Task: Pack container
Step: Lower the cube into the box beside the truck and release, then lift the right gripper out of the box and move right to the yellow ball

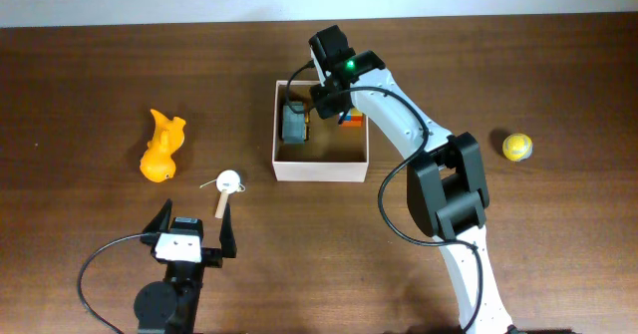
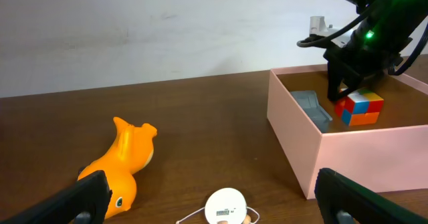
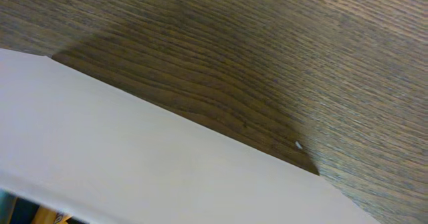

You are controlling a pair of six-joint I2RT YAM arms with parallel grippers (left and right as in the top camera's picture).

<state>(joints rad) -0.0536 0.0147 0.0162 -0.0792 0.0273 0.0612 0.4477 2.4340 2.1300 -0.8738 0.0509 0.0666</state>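
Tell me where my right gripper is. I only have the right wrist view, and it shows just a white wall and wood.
Observer: The right gripper is inside the container, near its far corner on the right side.
Operator: Anything under it?
Observer: A multicolored cube sits right at its fingertips. I cannot tell whether it is gripped.
Operator: What else is packed?
Observer: One gray item lies along the left wall.

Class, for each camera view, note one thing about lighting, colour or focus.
Overhead: sharp and evenly lit, a green light glowing on the right arm. Left wrist: the container looks pink-tinted; the left tool is dark and underlit. Right wrist: too close, the container's white wall is soft and featureless.
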